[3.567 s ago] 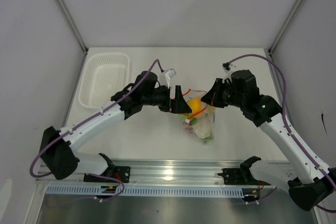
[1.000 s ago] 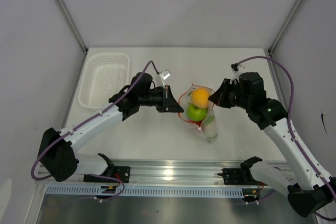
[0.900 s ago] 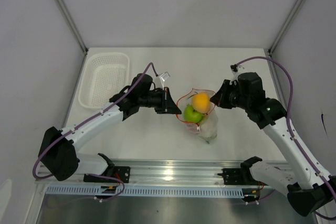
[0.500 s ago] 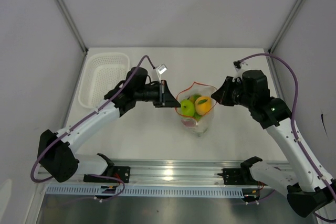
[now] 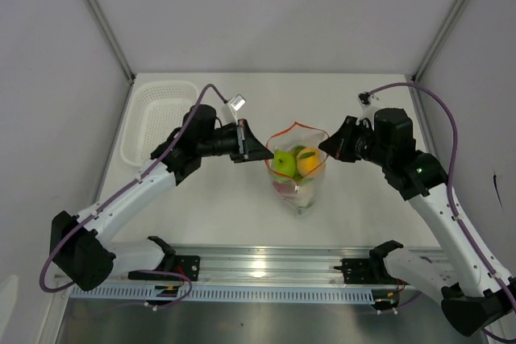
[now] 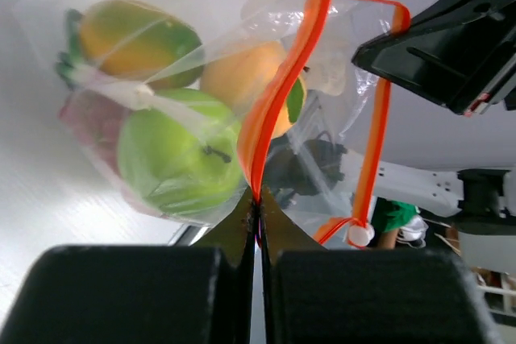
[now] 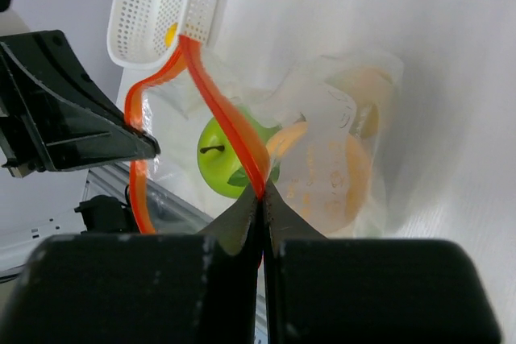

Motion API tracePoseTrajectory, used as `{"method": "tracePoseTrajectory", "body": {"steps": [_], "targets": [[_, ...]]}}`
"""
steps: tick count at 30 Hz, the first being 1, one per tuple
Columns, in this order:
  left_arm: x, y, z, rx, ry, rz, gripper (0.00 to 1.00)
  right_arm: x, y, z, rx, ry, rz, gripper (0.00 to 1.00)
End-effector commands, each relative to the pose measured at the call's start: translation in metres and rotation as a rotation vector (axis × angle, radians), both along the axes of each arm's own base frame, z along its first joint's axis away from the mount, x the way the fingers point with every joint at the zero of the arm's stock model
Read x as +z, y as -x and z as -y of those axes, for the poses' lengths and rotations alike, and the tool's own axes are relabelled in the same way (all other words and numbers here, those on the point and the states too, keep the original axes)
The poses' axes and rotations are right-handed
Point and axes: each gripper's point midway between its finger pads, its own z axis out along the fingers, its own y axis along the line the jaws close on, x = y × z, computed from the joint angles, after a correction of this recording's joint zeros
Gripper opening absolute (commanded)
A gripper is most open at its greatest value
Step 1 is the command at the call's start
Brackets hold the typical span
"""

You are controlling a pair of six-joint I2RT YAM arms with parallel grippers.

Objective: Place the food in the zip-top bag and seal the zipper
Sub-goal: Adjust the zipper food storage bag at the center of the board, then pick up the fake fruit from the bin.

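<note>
a crinkly clear plastic zip-top bag (image 5: pixel 300 187) holding a green toy apple (image 5: pixel 283 162) and a yellow-orange toy fruit (image 5: pixel 308 160) hangs over the counter (image 5: pixel 234 199), left jaws and right jaws each clamped on opposite sides of its gaping thin orange-red zipper strip (image 5: pixel 294 125). with food inside, spreading the mouth open looks the step in hand, a yellow piece in the basket still to go in before the strip is pressed shut; the white mesh basket (image 5: pixel 157 122) sits well left, bare counter on both sides
</note>
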Motion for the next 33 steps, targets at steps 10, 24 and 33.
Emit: {"method": "tracePoseTrajectory", "body": {"steps": [10,24,33], "targets": [[0.007,0.023,0.05,-0.173,0.052,-0.018,0.01,-0.023,0.0,-0.048,0.085,-0.056,-0.037,0.0],[0.012,-0.013,-0.046,0.142,-0.084,0.153,0.85,0.003,-0.006,-0.031,0.047,-0.017,0.031,0.0],[-0.039,-0.059,-0.165,0.602,-0.428,0.058,0.9,0.002,-0.012,-0.034,0.064,0.01,0.042,0.0]]}}
